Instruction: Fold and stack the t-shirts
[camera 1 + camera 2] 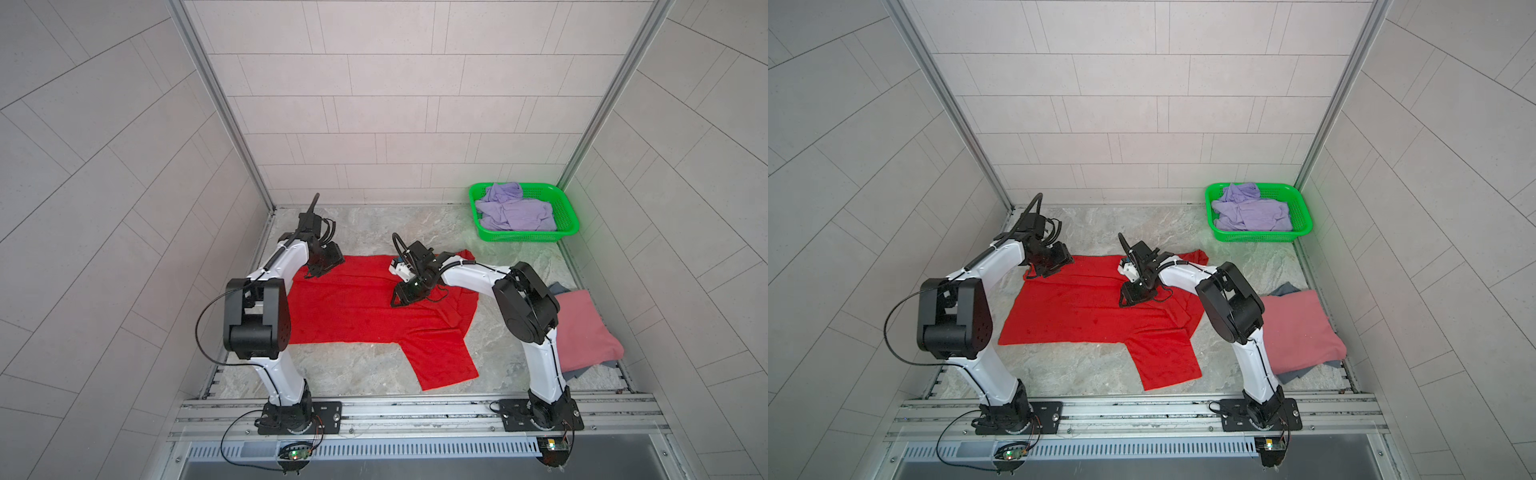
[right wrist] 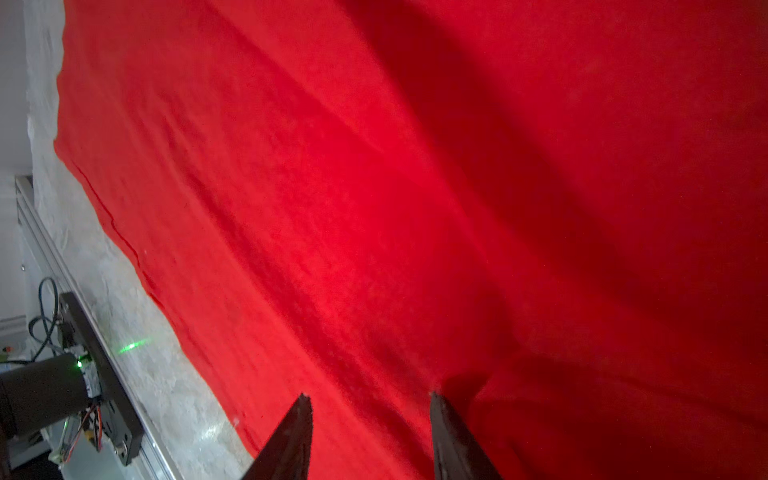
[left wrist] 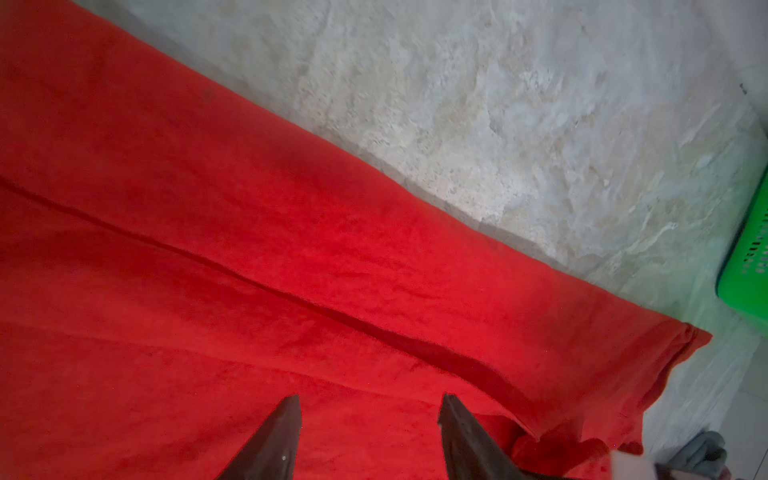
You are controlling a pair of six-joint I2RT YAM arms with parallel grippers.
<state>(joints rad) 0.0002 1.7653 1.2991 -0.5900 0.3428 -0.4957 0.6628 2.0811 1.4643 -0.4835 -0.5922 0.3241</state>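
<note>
**Clerk:** Item one, red t-shirt (image 1: 353, 311). Where did you have it?

**Checker:** Spread flat on the tabletop (image 1: 365, 370), middle of the scene, hem to the left, one sleeve sticking out toward the near edge. A strip along its far side looked doubled over. I judged the first fold done and the near side not yet.

**Clerk:** Item two, your left claw (image 3: 370, 411)?

**Checker:** At the shirt's far-left corner, jaws apart, folded cloth and bare tabletop lying beyond them. You had it placed there, I'd say, to pin or take that corner.

**Clerk:** Item three, your right claw (image 2: 370, 411)?

**Checker:** Low over the shirt, right of its middle, jaws likewise apart, nothing caught that I could see. You had the pair set along the shirt's length, likely so both ends of a fold would lift together.

**Clerk:** Remaining stock?

**Checker:** Pink t-shirt (image 1: 582, 328), folded, near right, lying on a grey-blue t-shirt (image 1: 559, 287). That was the stack, kept clear of your working space. Lavender t-shirt (image 1: 511, 212), crumpled in the green basket (image 1: 519, 237) at the far right, waiting its turn.
</note>
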